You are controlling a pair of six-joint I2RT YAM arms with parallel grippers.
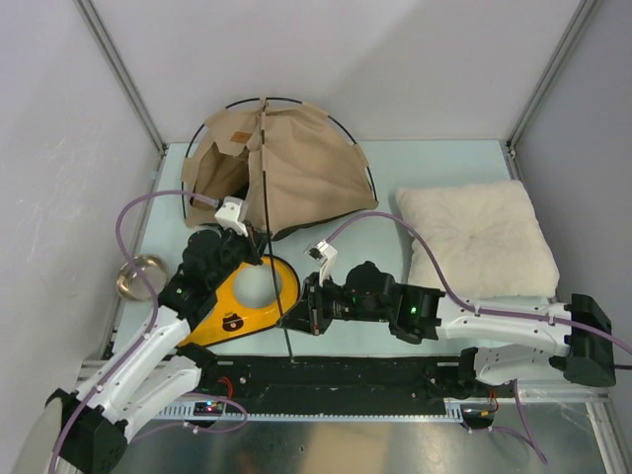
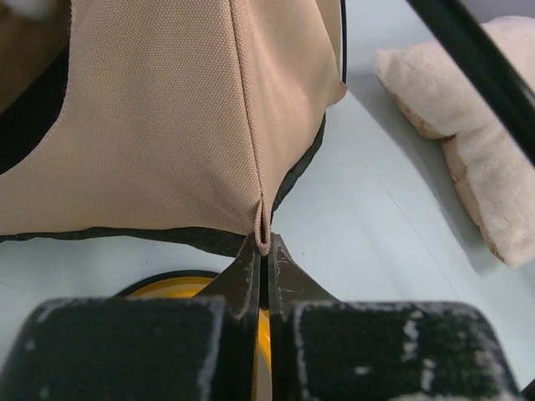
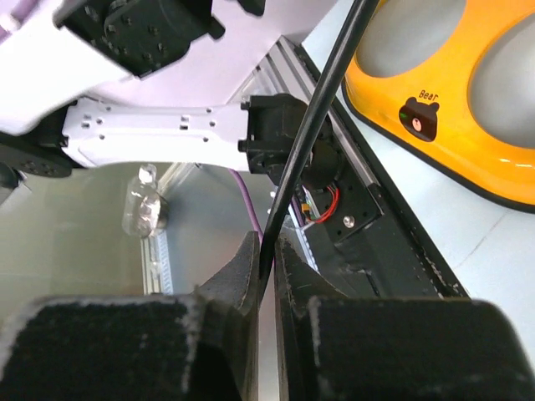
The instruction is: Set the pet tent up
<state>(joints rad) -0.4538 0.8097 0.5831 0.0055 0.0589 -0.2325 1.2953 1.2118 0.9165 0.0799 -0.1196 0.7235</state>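
The pet tent (image 1: pixel 306 168) is a tan fabric teepee standing slumped at the back of the table, with curved black poles arching over it. In the left wrist view its fabric wall (image 2: pixel 150 125) fills the upper left. My left gripper (image 2: pixel 263 246) is shut on the small tan loop at the tent's lower corner, and it sits at the tent's front edge (image 1: pixel 259 240). A loose thin black pole (image 1: pixel 265 197) runs from the tent's top down toward the near edge. My right gripper (image 3: pixel 269 251) is shut on that pole (image 3: pixel 326 109) near its lower end (image 1: pixel 292 318).
A yellow double-bowl feeder (image 1: pixel 247 301) lies under the left arm, just in front of the tent. A cream fluffy pillow (image 1: pixel 474 237) lies at the right. A shiny metal bowl (image 1: pixel 138 278) sits by the left wall. The black base rail (image 1: pixel 355 380) runs along the near edge.
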